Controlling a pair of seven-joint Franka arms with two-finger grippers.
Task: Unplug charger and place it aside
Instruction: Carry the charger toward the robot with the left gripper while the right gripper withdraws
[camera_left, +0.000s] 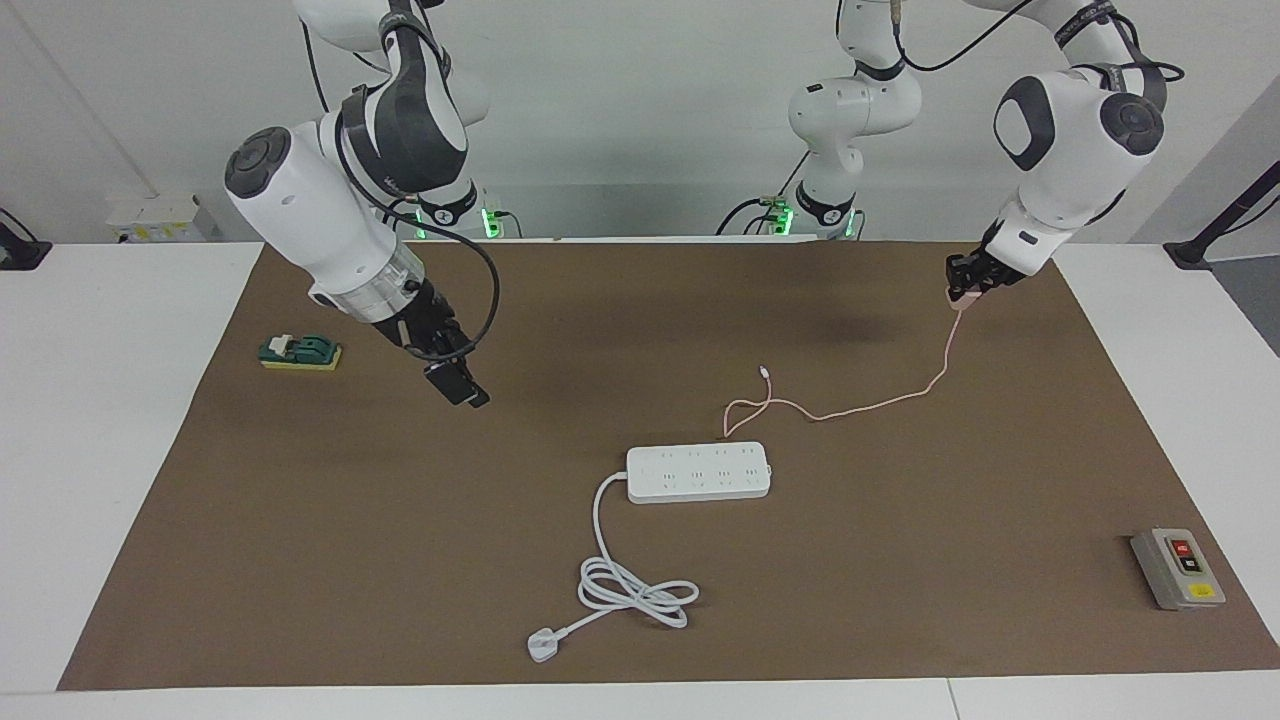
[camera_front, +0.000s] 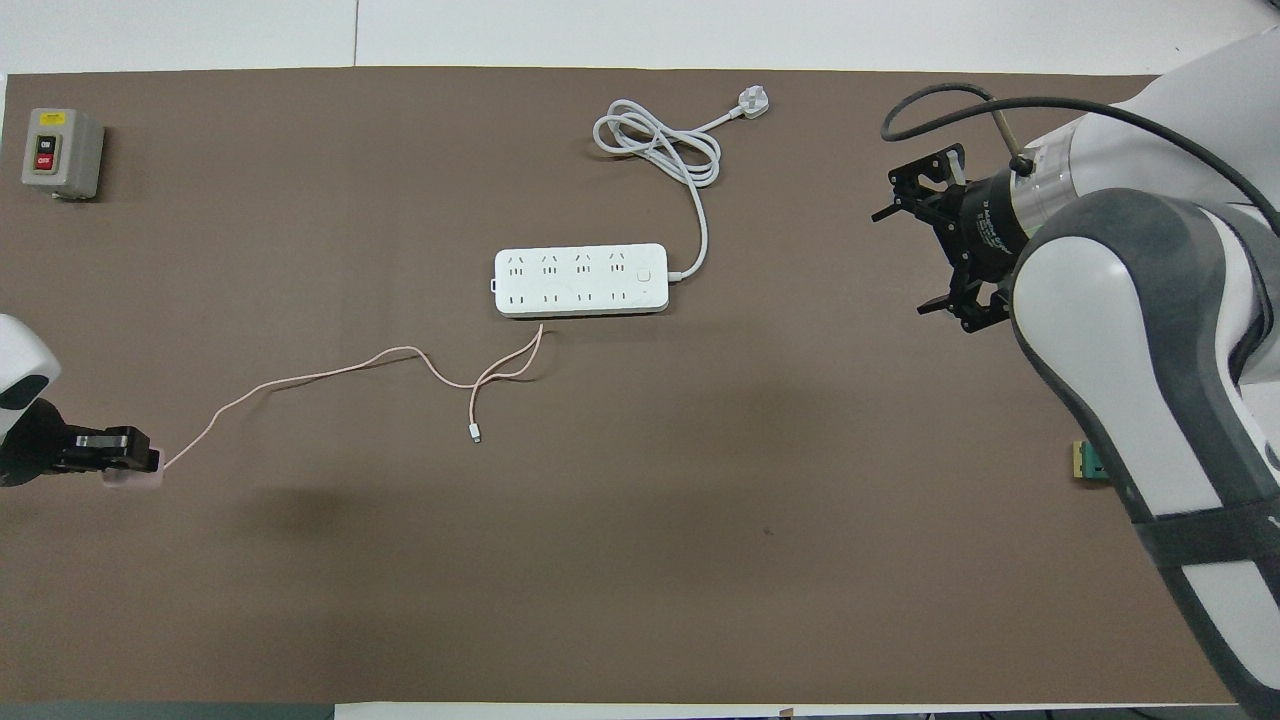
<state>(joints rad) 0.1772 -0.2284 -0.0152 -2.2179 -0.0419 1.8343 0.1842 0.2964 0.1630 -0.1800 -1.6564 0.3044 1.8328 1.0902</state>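
Note:
My left gripper (camera_left: 966, 287) is shut on the charger (camera_left: 959, 297), a small pale pink cube, and holds it above the mat near the left arm's end of the table. It also shows in the overhead view, the gripper (camera_front: 118, 456) over the charger (camera_front: 135, 479). The thin pink cable (camera_left: 880, 402) hangs from the charger and trails along the mat to a loop beside the white power strip (camera_left: 699, 472), with its free tip (camera_front: 475, 436) lying nearer to the robots. The charger is out of the strip (camera_front: 580, 280). My right gripper (camera_left: 458, 383) hangs empty over the mat toward the right arm's end.
The strip's thick white cord (camera_left: 635, 590) lies coiled farther from the robots than the strip. A grey switch box (camera_left: 1177, 568) sits at the left arm's end, far from the robots. A green and yellow block (camera_left: 300, 351) lies at the right arm's end.

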